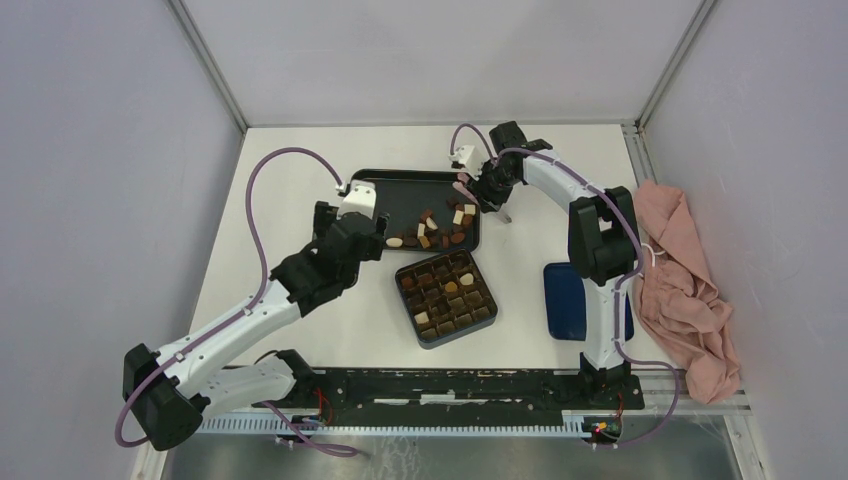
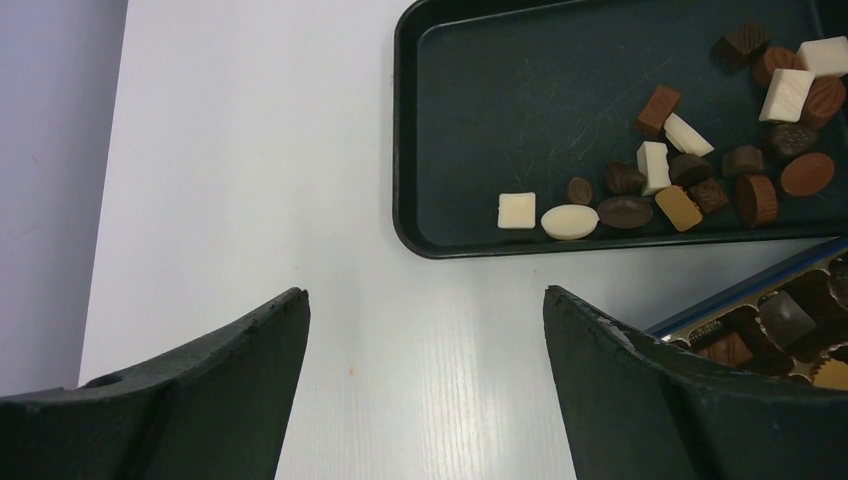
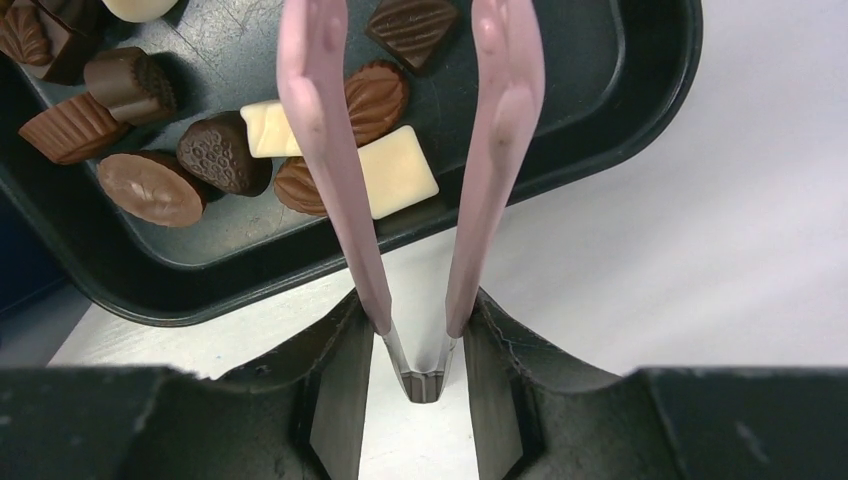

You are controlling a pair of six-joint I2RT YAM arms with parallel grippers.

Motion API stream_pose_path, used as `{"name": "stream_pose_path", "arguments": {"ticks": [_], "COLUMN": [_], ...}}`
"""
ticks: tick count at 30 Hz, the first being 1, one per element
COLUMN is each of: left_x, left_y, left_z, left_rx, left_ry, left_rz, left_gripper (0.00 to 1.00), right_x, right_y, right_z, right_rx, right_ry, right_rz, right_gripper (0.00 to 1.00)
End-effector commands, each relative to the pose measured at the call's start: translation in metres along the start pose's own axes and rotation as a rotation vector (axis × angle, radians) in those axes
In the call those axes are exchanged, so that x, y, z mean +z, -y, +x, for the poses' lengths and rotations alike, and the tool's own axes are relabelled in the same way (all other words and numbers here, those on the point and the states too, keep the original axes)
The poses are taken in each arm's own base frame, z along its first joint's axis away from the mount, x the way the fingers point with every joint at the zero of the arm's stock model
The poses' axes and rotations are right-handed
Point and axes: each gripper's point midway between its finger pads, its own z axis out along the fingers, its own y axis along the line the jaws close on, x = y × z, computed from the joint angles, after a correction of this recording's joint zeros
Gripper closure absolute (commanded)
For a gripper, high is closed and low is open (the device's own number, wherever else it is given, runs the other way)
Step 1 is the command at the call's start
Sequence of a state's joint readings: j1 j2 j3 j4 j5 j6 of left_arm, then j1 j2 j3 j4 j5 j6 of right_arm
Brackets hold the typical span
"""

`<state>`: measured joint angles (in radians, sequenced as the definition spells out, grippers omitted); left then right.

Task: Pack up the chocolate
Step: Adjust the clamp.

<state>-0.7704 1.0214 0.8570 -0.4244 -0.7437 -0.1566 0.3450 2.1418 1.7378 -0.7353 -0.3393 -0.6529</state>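
At far right corner of tray (image 3: pixel 640 110): right gripper (image 3: pixel 415 330) clamps pink tweezers (image 3: pixel 320 130), prongs spread, seemingly clear of chocolate (image 3: pixel 400 172); left gripper (image 2: pixel 425 300) wide open, empty.

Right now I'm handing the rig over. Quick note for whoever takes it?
Left gripper: open, empty, near the tray corner.
Right gripper: shut on the pink tweezers, over another tray corner; tweezer tips out of frame.
Done: some box compartments hold pieces.
Left: the loose chocolate in the tray goes into the box; several compartments look empty.
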Motion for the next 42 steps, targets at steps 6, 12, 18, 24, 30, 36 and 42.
{"name": "stream_pose_path", "arguments": {"ticks": [6, 12, 18, 24, 30, 36, 42], "left_x": [-0.001, -0.022, -0.057, -0.052, -0.052, -0.040, -0.022], "left_y": [0.012, 0.047, 0.133, 0.163, 0.191, 0.224, 0.237], "left_z": [-0.006, -0.038, -0.082, -0.095, -0.118, -0.133, -0.140], "left_rx": [0.010, -0.172, -0.562, -0.795, -0.806, -0.726, -0.689], "left_ry": [0.014, 0.086, 0.136, 0.189, 0.243, 0.242, 0.209], "left_rz": [0.099, 0.380, 0.862, 1.018, 1.097, 1.023, 0.929], "left_gripper": [0.09, 0.07, 0.19, 0.15, 0.07, 0.11, 0.40], "right_x": [-0.024, -0.067, -0.115, -0.149, -0.163, -0.163, -0.166], "right_y": [-0.005, -0.030, -0.066, -0.104, -0.120, -0.122, -0.124], "right_z": [-0.028, -0.043, -0.055, -0.061, -0.066, -0.064, -0.065], "right_rx": [-0.016, -0.014, -0.028, -0.053, -0.052, -0.044, -0.045], "right_ry": [0.139, 0.332, 0.517, 0.664, 0.732, 0.736, 0.744], "right_rz": [-0.006, -0.050, -0.113, -0.165, -0.199, -0.194, -0.200], "right_gripper": [0.59, 0.60, 0.60, 0.61, 0.61, 0.61, 0.61]}}
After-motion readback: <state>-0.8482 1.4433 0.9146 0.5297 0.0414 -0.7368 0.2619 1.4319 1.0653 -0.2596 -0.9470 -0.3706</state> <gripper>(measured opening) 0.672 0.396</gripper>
